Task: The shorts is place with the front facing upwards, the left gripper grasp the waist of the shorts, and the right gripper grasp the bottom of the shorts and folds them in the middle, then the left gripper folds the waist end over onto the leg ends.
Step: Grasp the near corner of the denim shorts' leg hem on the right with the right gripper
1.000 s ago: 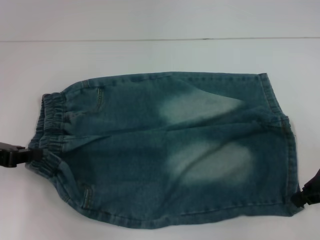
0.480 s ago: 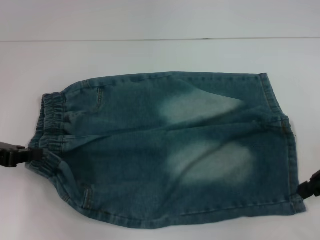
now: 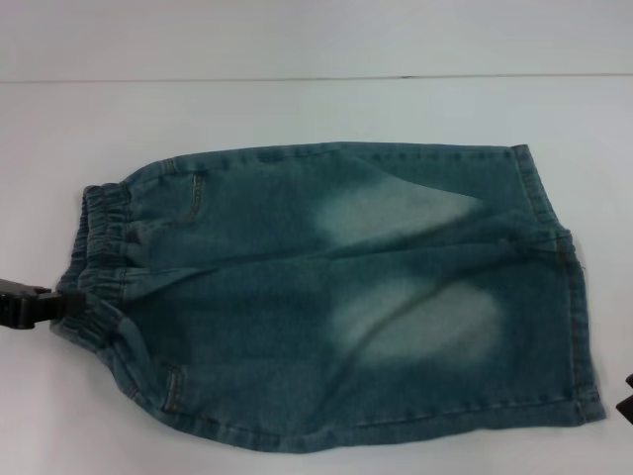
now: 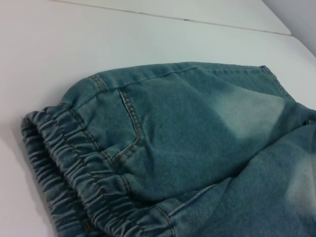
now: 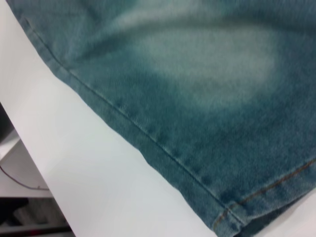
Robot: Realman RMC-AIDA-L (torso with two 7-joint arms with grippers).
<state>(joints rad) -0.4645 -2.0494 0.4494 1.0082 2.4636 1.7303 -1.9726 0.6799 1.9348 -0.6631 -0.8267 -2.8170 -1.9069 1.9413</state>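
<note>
The blue denim shorts lie on the white table, spread out flat, with the elastic waist to the left and the leg ends to the right. My left gripper sits at the near corner of the waist, shut on the gathered band. Only a black sliver of my right gripper shows at the right edge, apart from the near hem corner. The left wrist view shows the waistband and a pocket seam close up. In the right wrist view the stitched hem lies flat.
The white table spreads out behind and to both sides of the shorts. Its near edge drops off beside the hem in the right wrist view, with floor clutter below.
My right gripper has let go of the near leg corner and drawn away to the right, almost out of view. The left gripper and the shorts have stayed put.
</note>
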